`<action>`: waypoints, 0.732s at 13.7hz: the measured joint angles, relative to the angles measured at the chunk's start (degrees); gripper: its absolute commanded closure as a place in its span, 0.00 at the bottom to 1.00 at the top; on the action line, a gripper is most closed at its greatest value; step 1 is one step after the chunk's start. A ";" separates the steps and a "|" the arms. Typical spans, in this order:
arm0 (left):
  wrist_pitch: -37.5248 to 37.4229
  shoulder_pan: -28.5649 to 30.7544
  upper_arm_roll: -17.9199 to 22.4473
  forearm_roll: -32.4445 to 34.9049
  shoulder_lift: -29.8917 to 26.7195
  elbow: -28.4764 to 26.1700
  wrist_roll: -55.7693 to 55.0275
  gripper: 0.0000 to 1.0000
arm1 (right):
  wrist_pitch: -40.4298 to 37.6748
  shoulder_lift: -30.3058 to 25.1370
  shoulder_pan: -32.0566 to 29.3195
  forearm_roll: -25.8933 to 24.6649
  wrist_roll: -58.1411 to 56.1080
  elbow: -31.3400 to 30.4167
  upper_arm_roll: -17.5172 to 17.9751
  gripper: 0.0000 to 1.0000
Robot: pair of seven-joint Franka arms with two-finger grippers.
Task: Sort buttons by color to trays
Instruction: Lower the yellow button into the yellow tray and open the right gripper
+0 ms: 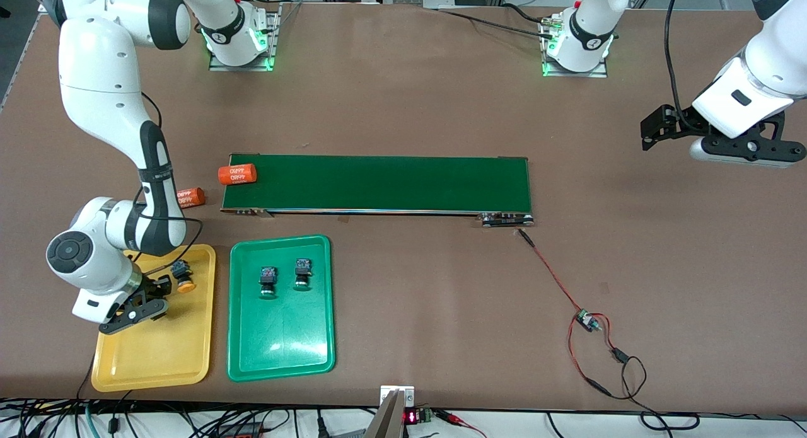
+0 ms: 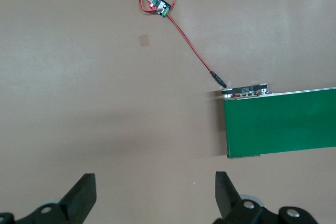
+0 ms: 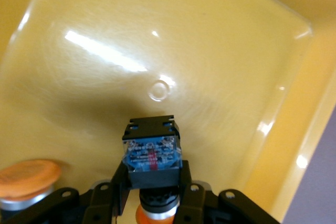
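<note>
Holding a yellow-orange button (image 3: 152, 153) by its black body, my right jaws (image 1: 140, 299) hang low over the yellow tray (image 1: 151, 362), nearly shut on it, cap end toward my wrist so the contact block faces the tray floor. I keep it over this tray because its cap matches; the other yellow-orange button (image 1: 183, 278) already lies in the tray beside my jaws. Both green buttons (image 1: 268, 282) lie side by side in the green tray (image 1: 280, 356), next to the yellow one, so I judge this the last piece. My left jaws (image 2: 155, 195) wait wide open and empty above bare surface (image 1: 630, 268) off the conveyor belt's (image 1: 378, 183) end.
</note>
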 measured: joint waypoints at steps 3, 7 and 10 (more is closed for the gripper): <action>0.00 0.00 0.00 0.00 0.00 0.00 0.00 0.00 | -0.43 -0.05 -1.32 2.29 -0.29 0.07 0.06 0.00; 0.00 0.00 0.00 0.00 0.00 0.00 0.00 0.00 | -13.59 -2.12 -1.88 9.52 -0.68 1.43 0.07 0.00; -0.02 0.00 -0.01 0.00 0.00 0.00 0.00 0.00 | -21.14 -7.83 -1.41 9.97 0.31 2.33 0.27 0.00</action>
